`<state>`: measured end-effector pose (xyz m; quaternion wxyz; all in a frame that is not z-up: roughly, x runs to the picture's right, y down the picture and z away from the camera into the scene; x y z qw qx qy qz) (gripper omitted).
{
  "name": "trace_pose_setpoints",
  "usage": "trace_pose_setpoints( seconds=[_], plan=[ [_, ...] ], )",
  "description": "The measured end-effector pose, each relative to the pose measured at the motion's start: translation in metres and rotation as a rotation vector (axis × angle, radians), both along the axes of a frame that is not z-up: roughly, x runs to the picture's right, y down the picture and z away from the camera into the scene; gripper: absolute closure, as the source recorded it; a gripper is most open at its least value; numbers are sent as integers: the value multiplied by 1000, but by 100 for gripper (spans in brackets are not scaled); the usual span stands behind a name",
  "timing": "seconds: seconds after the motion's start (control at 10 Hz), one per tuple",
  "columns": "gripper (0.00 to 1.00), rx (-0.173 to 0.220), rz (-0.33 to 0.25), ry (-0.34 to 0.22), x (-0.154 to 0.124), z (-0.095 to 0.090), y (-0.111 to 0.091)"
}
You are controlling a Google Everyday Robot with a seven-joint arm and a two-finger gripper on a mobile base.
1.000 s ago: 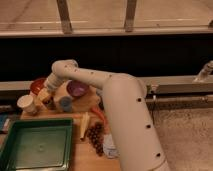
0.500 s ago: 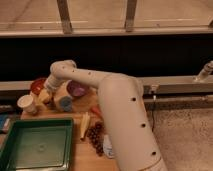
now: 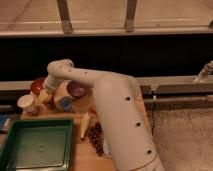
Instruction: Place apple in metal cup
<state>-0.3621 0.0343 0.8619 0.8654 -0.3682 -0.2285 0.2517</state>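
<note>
My white arm reaches from the lower right across the wooden table [image 3: 82,150] to the back left. The gripper [image 3: 43,96] hangs low between the red bowl [image 3: 36,85] and the white cup [image 3: 27,103]. A small pale yellow rounded patch [image 3: 45,97] shows at the gripper's end; it may be the apple, but I cannot tell whether it is held. The metal cup is hidden, likely behind the wrist or gripper. The grey-blue cup [image 3: 65,104] stands just right of the gripper.
A purple bowl [image 3: 78,90] sits behind the grey-blue cup. A pale corn cob [image 3: 84,125] and dark grapes [image 3: 95,138] lie beside a green tray [image 3: 35,145] at the front left. A dark rail runs along the back.
The arm has shifted only slightly. The gripper stays at the same spot between the red bowl and the white cup.
</note>
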Motion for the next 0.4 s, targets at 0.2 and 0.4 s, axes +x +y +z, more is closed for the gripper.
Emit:
trace_pose_setpoints(
  seconds=[0.2, 0.4],
  plan=[
    [20, 1, -4, 3, 1, 0, -2],
    [20, 7, -14, -1, -2, -1, -3]
  ],
)
